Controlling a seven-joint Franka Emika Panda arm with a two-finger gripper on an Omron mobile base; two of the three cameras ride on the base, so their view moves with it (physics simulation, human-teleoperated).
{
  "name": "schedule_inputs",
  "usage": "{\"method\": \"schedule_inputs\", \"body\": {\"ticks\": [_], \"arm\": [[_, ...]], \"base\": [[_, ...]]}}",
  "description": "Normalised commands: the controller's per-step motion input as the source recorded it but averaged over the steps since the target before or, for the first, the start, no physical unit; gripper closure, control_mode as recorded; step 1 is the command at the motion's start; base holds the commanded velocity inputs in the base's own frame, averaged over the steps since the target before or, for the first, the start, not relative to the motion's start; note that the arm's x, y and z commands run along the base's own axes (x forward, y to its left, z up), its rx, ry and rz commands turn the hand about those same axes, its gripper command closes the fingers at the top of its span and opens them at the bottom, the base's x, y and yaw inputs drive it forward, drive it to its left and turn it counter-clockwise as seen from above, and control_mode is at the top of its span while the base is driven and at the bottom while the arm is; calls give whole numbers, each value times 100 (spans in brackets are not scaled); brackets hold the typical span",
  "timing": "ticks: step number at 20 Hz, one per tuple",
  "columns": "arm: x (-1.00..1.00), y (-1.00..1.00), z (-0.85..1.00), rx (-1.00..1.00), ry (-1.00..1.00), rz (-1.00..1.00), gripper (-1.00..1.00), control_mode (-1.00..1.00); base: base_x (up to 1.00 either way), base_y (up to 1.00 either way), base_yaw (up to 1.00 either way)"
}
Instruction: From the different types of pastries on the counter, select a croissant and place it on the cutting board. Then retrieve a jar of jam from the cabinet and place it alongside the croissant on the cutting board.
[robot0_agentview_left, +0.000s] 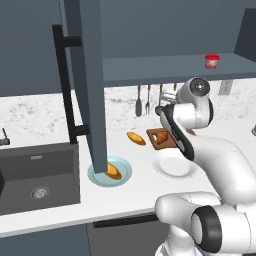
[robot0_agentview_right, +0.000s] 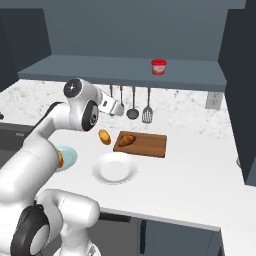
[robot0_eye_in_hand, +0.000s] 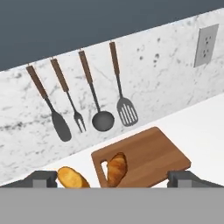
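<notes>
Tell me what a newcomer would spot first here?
Probably the white arm, raised over the counter with its open gripper above the cutting board, where a croissant lies at the left end. Next, the red-lidded jam jar alone in the open cabinet above.

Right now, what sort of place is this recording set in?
A rendered home kitchen, it seems: a plain white counter with a dark sink, cooking utensils hanging on the backsplash, and a wooden cutting board with a croissant on it.
</notes>
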Motion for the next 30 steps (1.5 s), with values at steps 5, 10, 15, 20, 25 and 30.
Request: {"method": "schedule_inputs", "body": {"ticks": [5,10,15,20,25,30], "arm": [[-17,0,65,0,-3,0,-100,-100],[-19,0,61,0,-3,0,-100,-100],[-4,0,46,-3,-2,0,-100,-100],[12,-3,15,-8,-3,0,-100,-100],[44,-17,6,-8,-4,0,-100,-100],[36,-18,29,-2,0,0,-100,-100]], "base": [[0,0,0],[0,0,0],[0,0,0],[0,0,0],[0,0,0],[0,0,0]]}}
